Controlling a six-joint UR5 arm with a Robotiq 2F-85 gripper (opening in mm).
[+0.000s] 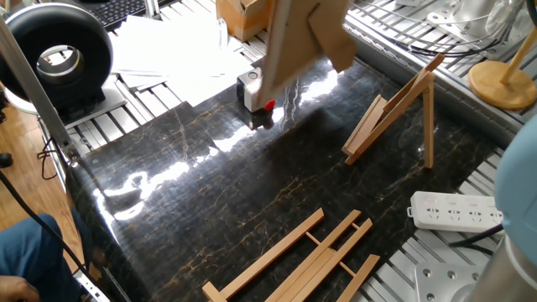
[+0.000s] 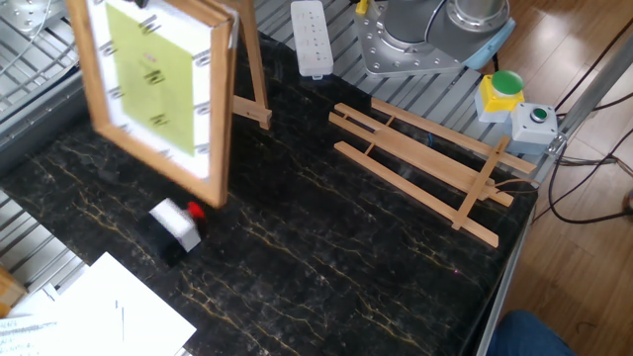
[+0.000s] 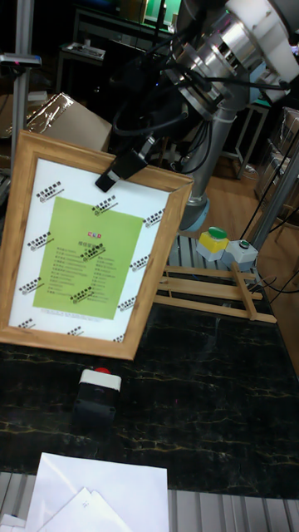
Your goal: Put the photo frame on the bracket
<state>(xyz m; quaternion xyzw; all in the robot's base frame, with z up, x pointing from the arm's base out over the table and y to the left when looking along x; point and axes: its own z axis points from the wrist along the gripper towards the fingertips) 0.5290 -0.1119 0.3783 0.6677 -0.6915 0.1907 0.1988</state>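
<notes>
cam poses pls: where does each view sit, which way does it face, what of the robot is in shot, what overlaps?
One fixed view: high, beside the robot; sees the photo frame back, bracket; blue arm edge.
The other fixed view: high, opposite side, facing the robot base; sees the frame's front.
Tall fixed view: low, facing the arm; the hand grips the frame's top.
Shared: frame, flat easel, red-button box.

Black marble tabletop: bracket, flat slat easel, red-button box.
</notes>
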